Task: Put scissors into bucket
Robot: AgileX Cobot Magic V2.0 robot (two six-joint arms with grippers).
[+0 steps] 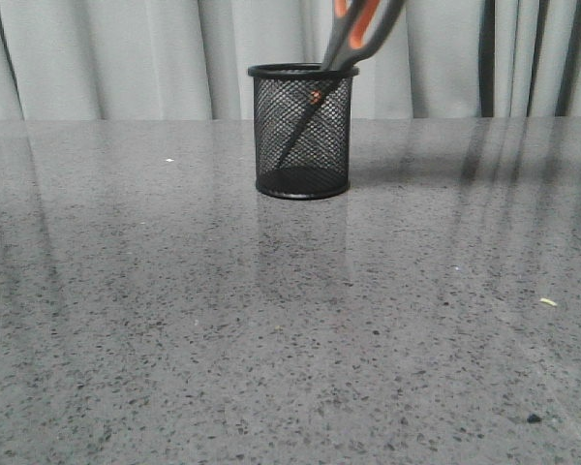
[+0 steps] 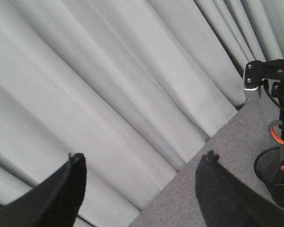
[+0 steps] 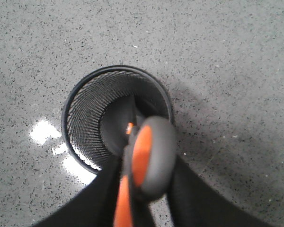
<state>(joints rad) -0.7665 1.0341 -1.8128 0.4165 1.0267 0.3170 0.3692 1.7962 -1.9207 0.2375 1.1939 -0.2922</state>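
**Scissors standing in the bucket**

You can see the scissors (image 1: 341, 58) leaning in the bucket (image 1: 301, 132), blades down inside the mesh and handles sticking out over the right side of the rim. The bucket stands far back on the grey surface (image 1: 271, 320), near the curtain (image 1: 97, 58). Your right gripper (image 3: 146, 198) sits by the handles, but you cannot tell if it squeezes them. Your left gripper (image 2: 142, 189) is spread apart, holding nothing.

No readable text, labels, brands, numbers or signs anywhere: not on scissors (image 1: 360, 31), bucket (image 1: 302, 132) or desk (image 1: 174, 320).
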